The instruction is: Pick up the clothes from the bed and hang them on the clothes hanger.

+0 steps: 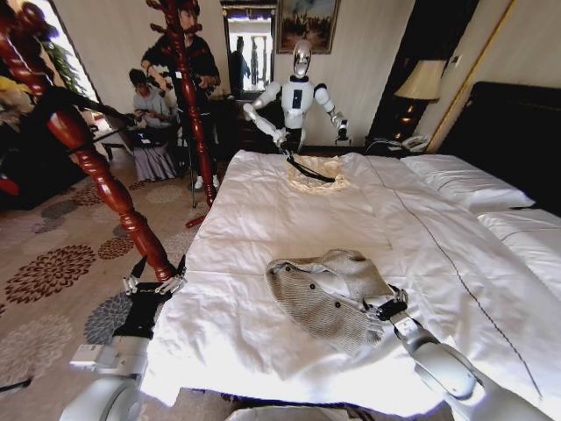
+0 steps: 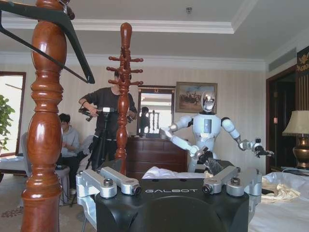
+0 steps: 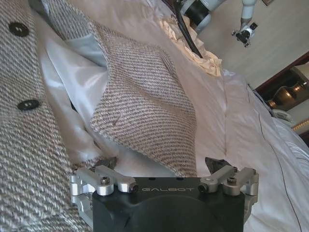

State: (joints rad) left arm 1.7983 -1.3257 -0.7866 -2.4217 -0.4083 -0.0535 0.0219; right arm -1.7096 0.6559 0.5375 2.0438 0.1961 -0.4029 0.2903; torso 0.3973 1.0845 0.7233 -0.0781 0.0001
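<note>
Here our right gripper (image 3: pixel 163 166), jaws apart at the jacket (image 1: pixel 329 294) lying on the bed (image 1: pixel 263 210), may pinch only slippery lining, so we'd lose it when lifting.

The word "GALBOT" stands in pale letters on the black housing of the left hand (image 2: pixel 171 186) and of the right hand (image 3: pixel 164 166).

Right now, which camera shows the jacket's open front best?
The right wrist view: the jacket shows buttons, white lining and collar flap before the open right end effector. The head view shows it whole, crumpled on the bed.
</note>
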